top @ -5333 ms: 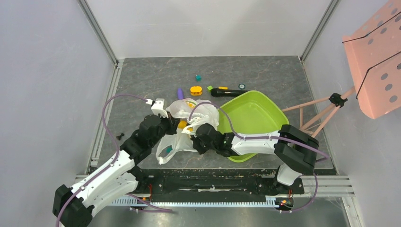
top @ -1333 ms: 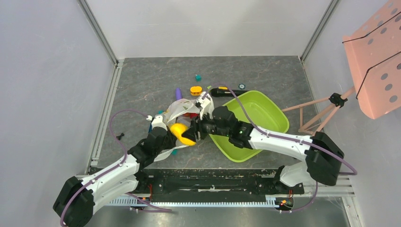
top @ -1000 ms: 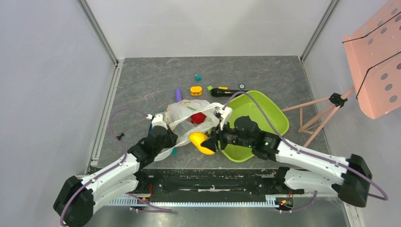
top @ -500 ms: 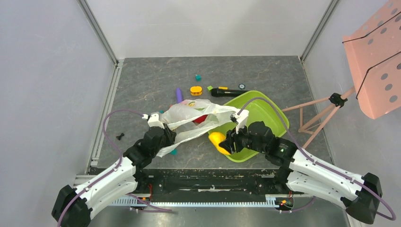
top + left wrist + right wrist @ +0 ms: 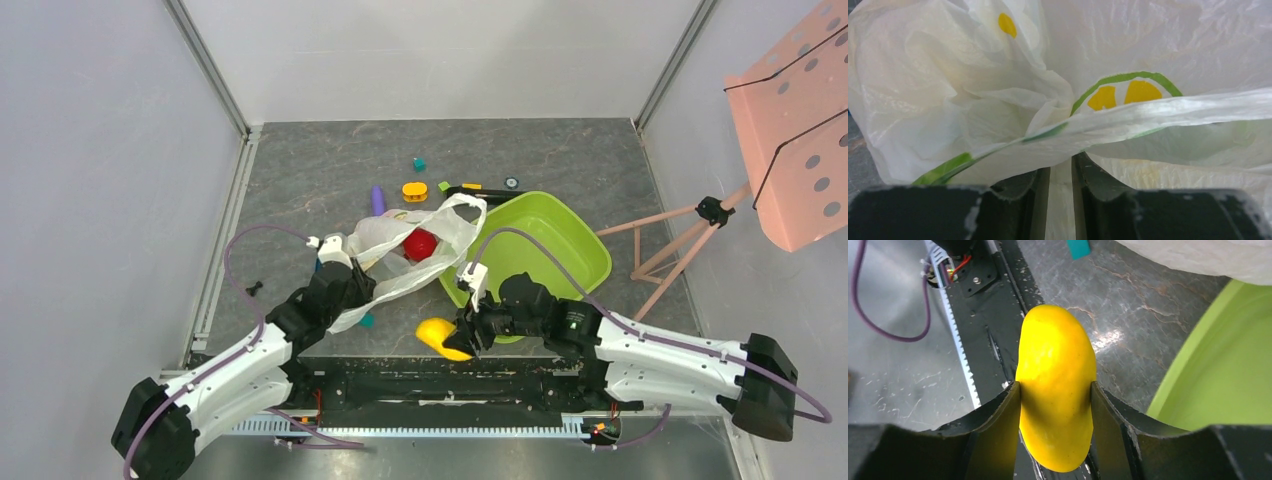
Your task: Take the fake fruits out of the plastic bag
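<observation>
The plastic bag (image 5: 400,250) lies crumpled at mid-table, white with lemon prints, its mouth toward the right. One red fake fruit (image 5: 420,243) shows inside it. My left gripper (image 5: 350,275) sits at the bag's left end, part open at a fold of the plastic bag (image 5: 1063,115); the film runs between the left gripper's (image 5: 1060,167) narrow jaws. My right gripper (image 5: 462,335) is shut on a yellow fake fruit (image 5: 436,333) near the table's front edge, outside the bag. In the right wrist view the yellow fruit (image 5: 1055,350) fills the right gripper (image 5: 1055,390), above the black front rail.
A lime-green tray (image 5: 560,235) stands right of the bag, its rim (image 5: 1198,355) close beside my right gripper. Behind the bag lie a purple cylinder (image 5: 378,198), an orange block (image 5: 415,189), a teal block (image 5: 420,163) and a black pen-like thing (image 5: 475,192). A pink stand (image 5: 800,130) rises at far right.
My right gripper carried the yellow fruit from the tray's rim leftward and nearer, to the table's front edge. The bag's stretched handle came free and fell slack. The left arm came lower and shifted a little sideways.
</observation>
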Tool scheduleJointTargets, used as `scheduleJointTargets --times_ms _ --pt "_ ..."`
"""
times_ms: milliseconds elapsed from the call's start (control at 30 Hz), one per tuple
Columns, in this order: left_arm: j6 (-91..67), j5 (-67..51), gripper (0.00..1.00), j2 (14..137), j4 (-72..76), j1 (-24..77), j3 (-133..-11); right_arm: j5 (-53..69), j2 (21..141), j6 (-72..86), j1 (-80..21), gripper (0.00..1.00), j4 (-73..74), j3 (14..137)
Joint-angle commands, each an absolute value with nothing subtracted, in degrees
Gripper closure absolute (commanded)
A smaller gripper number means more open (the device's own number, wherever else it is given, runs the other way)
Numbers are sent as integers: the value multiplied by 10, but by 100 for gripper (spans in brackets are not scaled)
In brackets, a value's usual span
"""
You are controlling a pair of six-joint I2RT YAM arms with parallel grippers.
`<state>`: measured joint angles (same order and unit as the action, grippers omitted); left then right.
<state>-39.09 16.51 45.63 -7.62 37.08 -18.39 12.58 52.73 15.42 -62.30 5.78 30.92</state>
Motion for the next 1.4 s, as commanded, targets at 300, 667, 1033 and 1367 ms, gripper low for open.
scheduleJointTargets --times_ms 300,667,1033,1367 --pt "-405 206 56 411 -105 367 -221 -225 341 216 -588 77 227 350" --pt "-407 202 0 375 -145 353 -226 -285 500 184 -378 77 207 377" --pt "-398 193 0 385 -166 353 -250 -258 640 173 -285 73 86 381" --pt "-386 156 0 432 -183 352 -279 -244 721 143 -251 64 59 391"
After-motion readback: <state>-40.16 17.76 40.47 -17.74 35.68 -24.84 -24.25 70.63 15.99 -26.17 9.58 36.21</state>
